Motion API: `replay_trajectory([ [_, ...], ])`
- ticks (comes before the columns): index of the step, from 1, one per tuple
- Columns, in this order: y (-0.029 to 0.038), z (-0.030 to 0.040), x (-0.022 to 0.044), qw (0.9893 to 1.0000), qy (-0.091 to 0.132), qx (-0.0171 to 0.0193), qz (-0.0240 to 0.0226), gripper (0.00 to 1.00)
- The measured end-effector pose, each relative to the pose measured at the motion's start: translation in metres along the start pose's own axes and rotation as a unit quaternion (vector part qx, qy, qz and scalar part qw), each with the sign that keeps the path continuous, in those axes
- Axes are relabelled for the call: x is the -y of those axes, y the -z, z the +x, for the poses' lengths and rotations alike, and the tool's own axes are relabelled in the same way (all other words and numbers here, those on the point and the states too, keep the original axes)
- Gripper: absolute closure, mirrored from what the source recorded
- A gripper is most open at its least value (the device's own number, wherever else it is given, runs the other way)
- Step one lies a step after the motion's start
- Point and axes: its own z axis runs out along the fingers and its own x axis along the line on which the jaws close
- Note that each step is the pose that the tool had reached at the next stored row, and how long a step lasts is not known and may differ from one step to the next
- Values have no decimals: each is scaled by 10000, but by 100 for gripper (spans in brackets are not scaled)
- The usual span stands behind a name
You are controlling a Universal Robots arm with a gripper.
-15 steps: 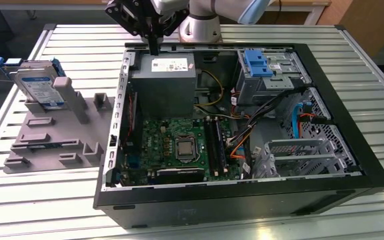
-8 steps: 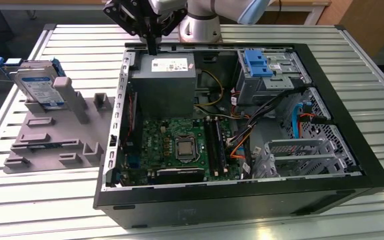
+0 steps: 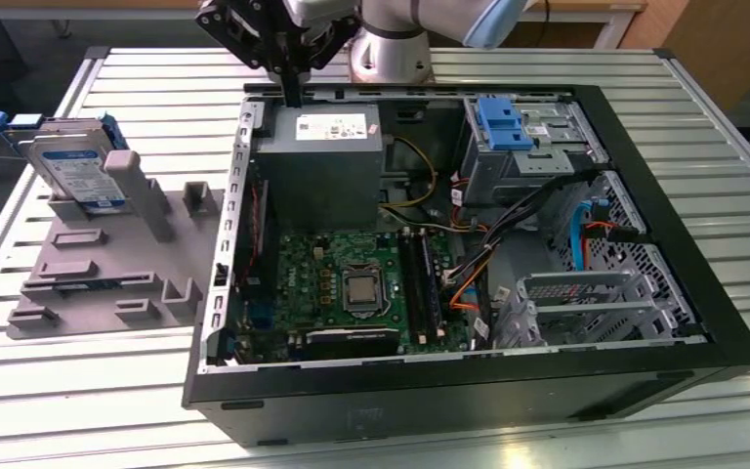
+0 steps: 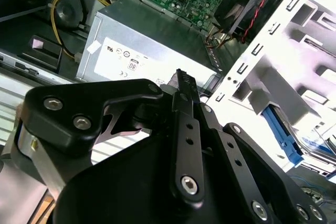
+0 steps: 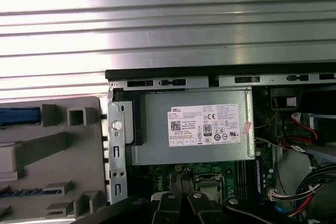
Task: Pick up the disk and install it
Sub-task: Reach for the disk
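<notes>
The disk [image 3: 73,166], a silver drive with a white-and-blue label in a blue bracket, leans upright at the back of the grey fixture block [image 3: 102,264] on the exterior view's left. A blue edge of the disk [image 5: 18,116] also shows in the first wrist view. My gripper [image 3: 294,96] hangs over the back rim of the open computer case [image 3: 479,386], just above the power supply [image 3: 323,156], well to the right of the disk. Its fingers [image 4: 182,80] are shut together with nothing between them.
The case lies open on a slatted metal table [image 3: 153,88]. Inside are the motherboard [image 3: 349,283], loose cables [image 3: 479,264], a drive cage with blue latches [image 3: 499,122] at the back right and a metal drive bay [image 3: 584,303] at the front right.
</notes>
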Motion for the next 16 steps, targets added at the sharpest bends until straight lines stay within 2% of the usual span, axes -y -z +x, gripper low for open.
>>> replay_trajectory([
  [7, 1, 103, -15, 10000, -1, 0, 0, 89],
  [16, 1, 124, -15, 10000, -1, 0, 0, 89],
])
